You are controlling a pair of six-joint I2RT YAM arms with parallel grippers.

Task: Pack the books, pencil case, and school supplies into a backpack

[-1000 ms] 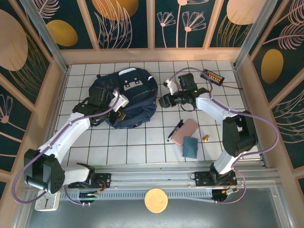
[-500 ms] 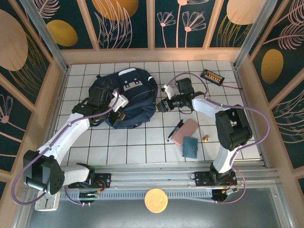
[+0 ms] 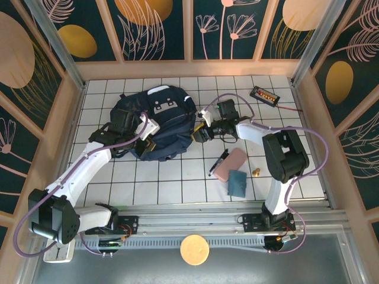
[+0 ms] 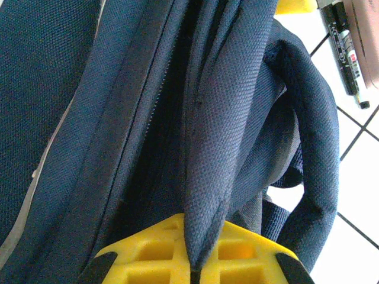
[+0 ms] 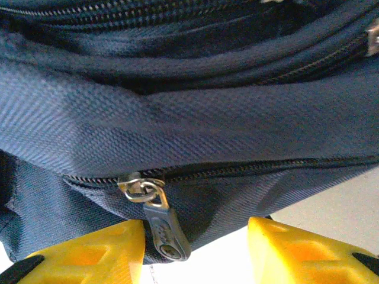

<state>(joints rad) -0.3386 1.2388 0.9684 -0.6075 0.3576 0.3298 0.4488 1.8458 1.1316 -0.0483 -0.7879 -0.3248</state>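
The navy backpack [image 3: 155,121] lies at the back left of the tiled table. My left gripper [image 3: 148,142] [image 4: 194,260] is shut on a fold of its fabric [image 4: 207,148] near the front edge. My right gripper [image 3: 198,135] [image 5: 195,251] stands open at the bag's right side. A grey zipper pull [image 5: 160,228] hangs between its yellow fingers, close to the left one [image 5: 89,254]. The pink pencil case [image 3: 231,164], black pen [image 3: 218,163] [image 4: 346,53] and teal book lie together right of centre. No other books are in view.
A black tray with orange pieces [image 3: 265,94] sits at the back right. A small brass-coloured object [image 3: 257,172] lies just right of the pencil case. Wooden walls [image 3: 71,118] enclose the table on three sides.
My right gripper has moved left from the middle of the table up to the backpack's right side. The left gripper has kept its hold in the same place.
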